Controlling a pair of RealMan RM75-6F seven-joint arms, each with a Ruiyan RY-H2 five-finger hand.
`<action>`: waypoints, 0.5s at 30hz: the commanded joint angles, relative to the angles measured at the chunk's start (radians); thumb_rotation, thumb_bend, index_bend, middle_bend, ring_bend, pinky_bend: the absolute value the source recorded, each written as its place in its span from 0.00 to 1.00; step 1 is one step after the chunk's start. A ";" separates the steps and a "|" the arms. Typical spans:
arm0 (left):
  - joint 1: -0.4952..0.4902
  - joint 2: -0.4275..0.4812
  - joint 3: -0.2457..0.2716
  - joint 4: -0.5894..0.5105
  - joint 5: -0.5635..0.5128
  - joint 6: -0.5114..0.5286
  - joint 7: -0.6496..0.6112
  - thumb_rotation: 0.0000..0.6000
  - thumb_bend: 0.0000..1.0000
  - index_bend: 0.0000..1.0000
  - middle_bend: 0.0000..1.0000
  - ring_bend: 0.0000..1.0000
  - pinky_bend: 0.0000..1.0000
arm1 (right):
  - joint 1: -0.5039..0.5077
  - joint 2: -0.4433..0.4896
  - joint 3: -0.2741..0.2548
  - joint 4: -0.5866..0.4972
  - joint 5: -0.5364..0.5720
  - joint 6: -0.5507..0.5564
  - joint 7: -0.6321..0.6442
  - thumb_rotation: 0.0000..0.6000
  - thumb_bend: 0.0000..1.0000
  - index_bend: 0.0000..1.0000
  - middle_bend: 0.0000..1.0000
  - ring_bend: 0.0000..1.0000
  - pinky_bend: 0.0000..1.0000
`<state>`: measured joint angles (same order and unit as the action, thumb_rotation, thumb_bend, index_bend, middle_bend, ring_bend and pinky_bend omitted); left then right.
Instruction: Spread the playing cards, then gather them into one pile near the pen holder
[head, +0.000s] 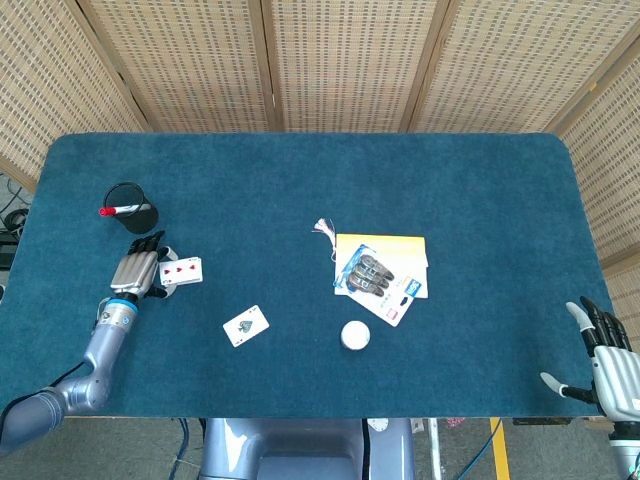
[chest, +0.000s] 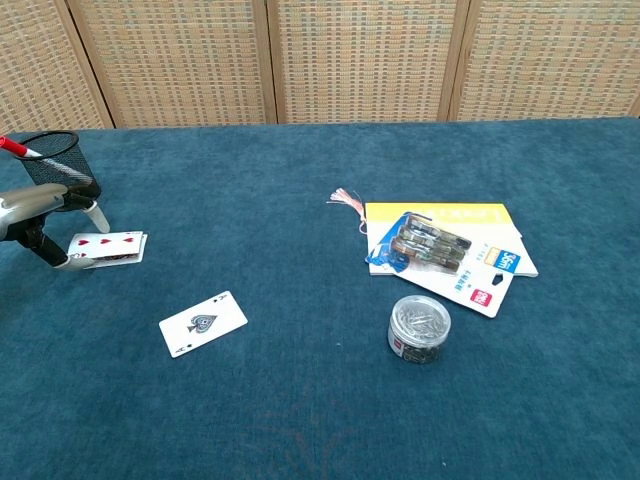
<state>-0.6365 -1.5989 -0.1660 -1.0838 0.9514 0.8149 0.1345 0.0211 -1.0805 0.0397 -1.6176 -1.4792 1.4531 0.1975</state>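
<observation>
White playing cards with red pips (head: 182, 271) sit in a small overlapped stack just below the black mesh pen holder (head: 131, 208), and your left hand (head: 136, 272) touches their left edge, fingers stretched over the felt; you cannot tell from above whether it pinches them. One white ace of spades card (head: 245, 325) lies apart, face up and tilted, nearer the front edge. Dark teal felt covers the worktop (head: 300, 180), with woven rattan screens (head: 330, 60) behind it. Right of centre you have a yellow notebook (head: 385, 250) under a blue-and-white blister pack (head: 375, 280), and a round clear tub (head: 355, 335) in front of them. Your right hand (head: 605, 360) hangs off the front right corner, fingers apart, holding nothing.

From the chest view, the red-pip cards (chest: 108, 248) rest between the thumb and fingers of your left hand (chest: 45, 215), which holds their left end just in front of the pen holder (chest: 55, 165), a red-capped pen (chest: 12, 146) sticking out of it. The ace (chest: 203, 323) lies well apart, toward you. The tub (chest: 419, 328) shows paper clips inside, just in front of the blister pack (chest: 440, 260) on the notebook (chest: 450, 215).
</observation>
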 joint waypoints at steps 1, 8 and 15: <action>-0.001 -0.006 -0.001 0.009 0.000 0.000 0.011 1.00 0.29 0.57 0.00 0.00 0.00 | 0.000 0.000 0.000 0.000 0.000 0.000 0.000 1.00 0.16 0.06 0.00 0.00 0.00; -0.001 -0.007 -0.003 0.012 -0.002 -0.009 0.019 1.00 0.28 0.46 0.00 0.00 0.00 | 0.000 0.000 0.000 -0.001 0.000 0.000 -0.001 1.00 0.16 0.06 0.00 0.00 0.00; 0.001 -0.005 -0.006 0.009 0.002 -0.011 0.021 1.00 0.27 0.31 0.00 0.00 0.00 | 0.000 0.000 0.001 -0.001 0.001 0.000 -0.002 1.00 0.16 0.06 0.00 0.00 0.00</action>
<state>-0.6358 -1.6039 -0.1721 -1.0752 0.9530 0.8036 0.1556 0.0214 -1.0807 0.0402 -1.6184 -1.4783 1.4530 0.1952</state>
